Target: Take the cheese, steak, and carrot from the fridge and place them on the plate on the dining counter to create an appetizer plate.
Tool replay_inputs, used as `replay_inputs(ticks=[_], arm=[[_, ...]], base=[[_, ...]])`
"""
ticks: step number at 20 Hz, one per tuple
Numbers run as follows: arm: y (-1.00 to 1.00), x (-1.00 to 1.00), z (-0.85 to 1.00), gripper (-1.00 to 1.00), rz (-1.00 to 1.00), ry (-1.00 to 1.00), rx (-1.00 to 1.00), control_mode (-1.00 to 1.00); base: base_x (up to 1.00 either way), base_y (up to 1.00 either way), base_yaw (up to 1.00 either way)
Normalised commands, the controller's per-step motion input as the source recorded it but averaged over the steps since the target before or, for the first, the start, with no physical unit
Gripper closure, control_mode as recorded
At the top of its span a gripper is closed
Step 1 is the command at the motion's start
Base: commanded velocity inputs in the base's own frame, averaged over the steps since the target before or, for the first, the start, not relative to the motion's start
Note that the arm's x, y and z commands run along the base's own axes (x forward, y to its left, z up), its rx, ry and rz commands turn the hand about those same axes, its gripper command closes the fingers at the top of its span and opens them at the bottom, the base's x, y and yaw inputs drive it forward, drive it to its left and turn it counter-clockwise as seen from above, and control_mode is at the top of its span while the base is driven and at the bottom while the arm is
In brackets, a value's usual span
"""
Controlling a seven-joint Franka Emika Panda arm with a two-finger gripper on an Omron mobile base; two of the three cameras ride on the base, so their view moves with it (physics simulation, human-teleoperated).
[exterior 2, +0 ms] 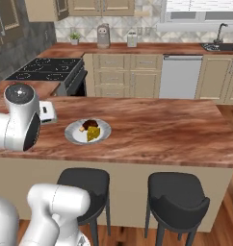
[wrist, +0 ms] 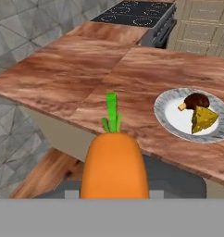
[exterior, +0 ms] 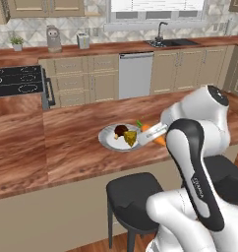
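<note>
My gripper (exterior: 149, 134) is shut on the carrot (exterior: 146, 128), held up short of the dining counter's near edge. In the hand view the orange carrot (wrist: 115, 166) with its green top looms at the bottom, and the finger tips show at either side of its base. The grey-white plate (wrist: 176, 118) lies ahead and to the right, carrying the yellow cheese (wrist: 204, 119) and the dark steak (wrist: 196, 100). From the right base view the plate (exterior 2: 72, 133) holds the cheese (exterior 2: 93, 133) and the steak (exterior 2: 91, 124). The fridge is out of view.
Black stools (exterior: 135, 194) (exterior 2: 178, 197) stand against the counter's near side below the arm. A black cooktop (exterior: 17, 81) (wrist: 132, 14) sits at the counter's far left. The wall counter behind has a sink (exterior: 170, 43) and a dishwasher (exterior 2: 178, 77).
</note>
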Motion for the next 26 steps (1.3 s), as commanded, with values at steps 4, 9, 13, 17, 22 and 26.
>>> replay_inputs(ticks=[4, 9, 13, 17, 22, 26], arm=[[-0.12, 0.56, -0.38, 1.00, -0.12, 0.22, 0.00, -1.00], [-0.20, 0.54, -0.43, 1.00, -0.17, 0.15, -0.05, -1.00], [0.06, 0.52, -0.34, 1.00, -0.15, 0.07, -0.13, -1.00], [0.08, 0.47, -0.31, 1.00, -0.08, 0.06, -0.09, -1.00], [0.05, 0.37, -0.22, 1.00, -0.03, 0.09, -0.04, -1.00], [0.00, 0.48, -0.30, 1.00, 0.00, 0.05, 0.00, -1.00]], base=[[0.00, 0.00, 0.00], [0.00, 0.00, 0.00], [0.00, 0.00, 0.00], [0.00, 0.00, 0.00], [0.00, 0.00, 0.00], [0.00, 0.00, 0.00]])
